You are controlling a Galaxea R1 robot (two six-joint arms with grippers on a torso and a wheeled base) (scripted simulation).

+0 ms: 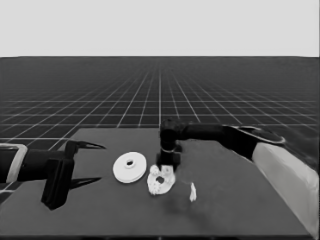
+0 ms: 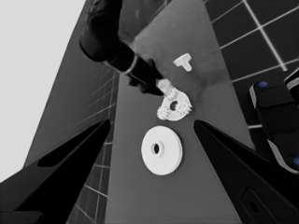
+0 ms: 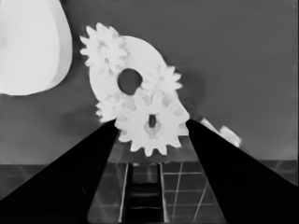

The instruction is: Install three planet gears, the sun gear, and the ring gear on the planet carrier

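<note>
The right claw (image 3: 152,128) grips a small gear (image 3: 152,123) just above the smaller round part (image 1: 161,182) mid-surface, the larger round part (image 1: 129,167) lies just left, and the left claw (image 1: 89,162) waits open at the left end.

I find no text, label, brand, number or sign that I can read in any of the three views. The white parts on my bench (image 1: 240,200) are plain, and my arms carry no lettering that shows.
</note>
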